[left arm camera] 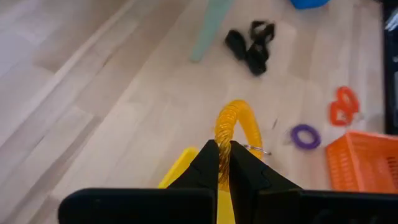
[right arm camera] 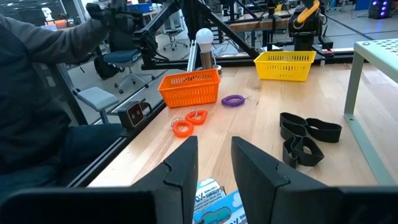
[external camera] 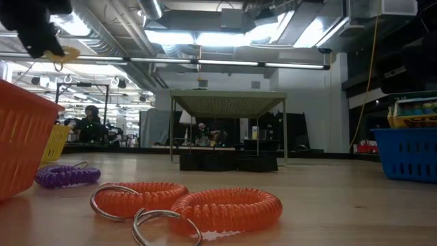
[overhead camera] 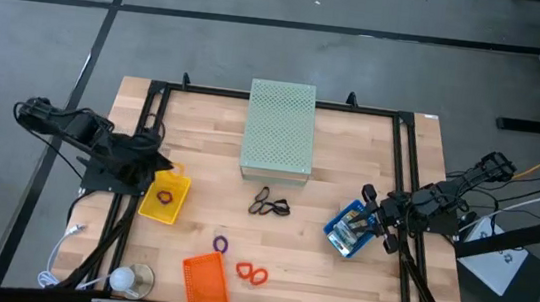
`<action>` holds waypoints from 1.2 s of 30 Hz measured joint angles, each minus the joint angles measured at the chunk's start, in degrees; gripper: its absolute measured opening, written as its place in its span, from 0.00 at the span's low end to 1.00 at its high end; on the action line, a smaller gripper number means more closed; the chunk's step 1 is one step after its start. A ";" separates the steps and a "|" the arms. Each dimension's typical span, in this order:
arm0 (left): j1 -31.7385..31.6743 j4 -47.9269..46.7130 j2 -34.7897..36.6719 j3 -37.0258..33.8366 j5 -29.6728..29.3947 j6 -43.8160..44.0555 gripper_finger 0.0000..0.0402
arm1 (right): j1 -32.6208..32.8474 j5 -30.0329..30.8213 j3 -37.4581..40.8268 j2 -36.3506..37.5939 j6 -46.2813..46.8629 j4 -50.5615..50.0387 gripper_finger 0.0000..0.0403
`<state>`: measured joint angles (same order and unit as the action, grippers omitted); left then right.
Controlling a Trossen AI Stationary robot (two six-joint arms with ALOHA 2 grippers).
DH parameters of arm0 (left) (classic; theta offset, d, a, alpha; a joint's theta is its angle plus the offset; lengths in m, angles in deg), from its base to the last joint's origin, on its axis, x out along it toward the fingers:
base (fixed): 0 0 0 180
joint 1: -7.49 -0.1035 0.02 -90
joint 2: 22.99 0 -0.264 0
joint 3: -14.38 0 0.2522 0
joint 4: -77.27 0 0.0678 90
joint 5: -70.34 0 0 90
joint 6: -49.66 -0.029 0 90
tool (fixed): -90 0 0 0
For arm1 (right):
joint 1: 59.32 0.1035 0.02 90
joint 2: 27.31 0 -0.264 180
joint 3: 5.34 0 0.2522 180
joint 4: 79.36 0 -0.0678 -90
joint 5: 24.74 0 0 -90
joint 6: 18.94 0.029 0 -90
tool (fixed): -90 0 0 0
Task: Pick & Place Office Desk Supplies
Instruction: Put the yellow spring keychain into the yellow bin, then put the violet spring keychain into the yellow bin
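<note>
Left end effector [left arm camera: 224, 163] pinches a yellow ring [left arm camera: 236, 127], visible not only wrist-side.

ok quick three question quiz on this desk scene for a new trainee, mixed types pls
1. True or false: the left gripper is shut on a yellow coil ring.
2. Which tray does the right gripper hover over? A yellow B orange C blue
3. What colour is the single ring lying near the orange tray?

Key: 1 true; 2 C; 3 purple
</note>
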<state>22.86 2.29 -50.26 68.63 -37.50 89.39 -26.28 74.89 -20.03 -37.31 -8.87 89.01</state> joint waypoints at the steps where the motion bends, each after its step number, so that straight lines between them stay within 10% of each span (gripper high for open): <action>1: 0.00 -1.73 0.29 0.01 0.25 0.72 0.03 | 0.00 -0.01 0.00 0.00 0.06 0.00 0.24; 20: 0.02 -5.81 -0.04 -6.91 8.38 12.18 0.05 | 0.00 -0.20 0.00 -0.07 0.17 0.00 0.24; 36: 0.02 -2.17 -1.64 -7.09 13.32 10.13 0.33 | 0.00 -0.15 0.00 -0.07 1.26 0.00 0.24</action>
<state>22.89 0.12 -51.90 61.54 -24.18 99.52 -26.28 74.74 -20.03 -37.37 -7.61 89.01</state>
